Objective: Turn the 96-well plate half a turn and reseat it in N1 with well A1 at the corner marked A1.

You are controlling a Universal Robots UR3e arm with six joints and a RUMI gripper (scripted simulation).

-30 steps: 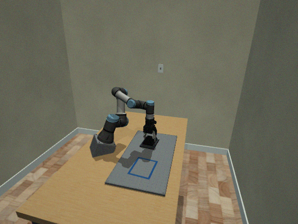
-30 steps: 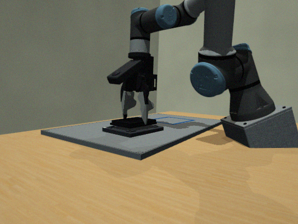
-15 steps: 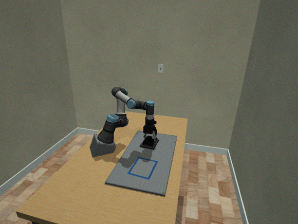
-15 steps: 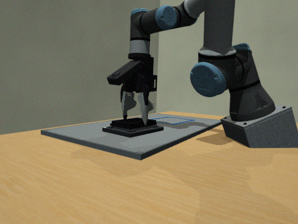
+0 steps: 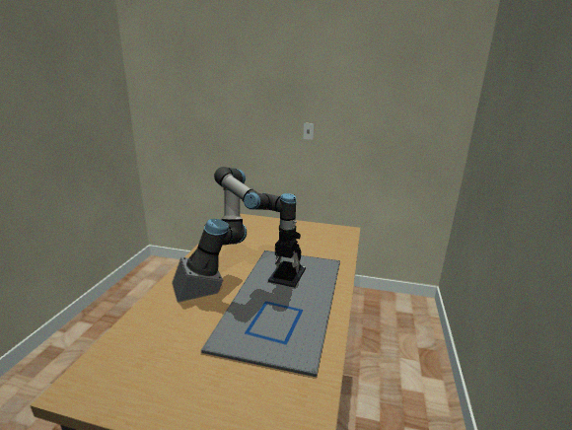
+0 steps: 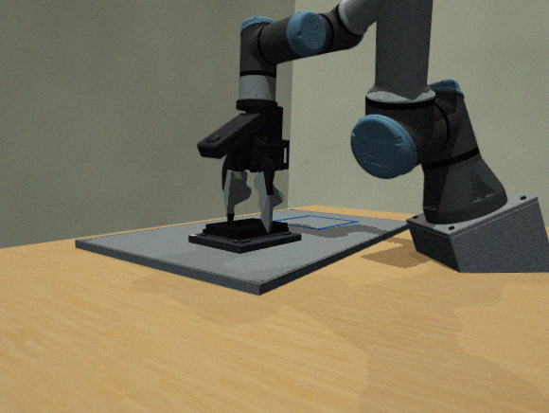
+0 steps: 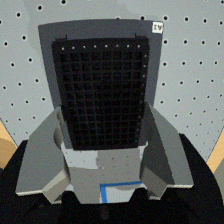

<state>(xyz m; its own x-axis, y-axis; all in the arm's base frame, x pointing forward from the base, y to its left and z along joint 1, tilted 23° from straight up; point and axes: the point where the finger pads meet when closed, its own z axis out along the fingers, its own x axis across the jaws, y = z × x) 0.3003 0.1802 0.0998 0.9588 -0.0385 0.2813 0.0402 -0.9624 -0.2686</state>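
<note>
1. Only the wrist view shows the A1 label (image 7: pixel 157 27) on the nest (image 5: pixel 282 282) (image 6: pixel 240 248) (image 7: pixel 100 29).
2. Exterior view: claw (image 5: pixel 288 267) (image 6: pixel 249 225) (image 7: pixel 103 104) gripping the plate (image 5: pixel 287 271) (image 6: pixel 239 228) (image 7: pixel 102 90) at the nest, left of the base (image 5: pixel 194 290) (image 6: pixel 502 246).
</note>
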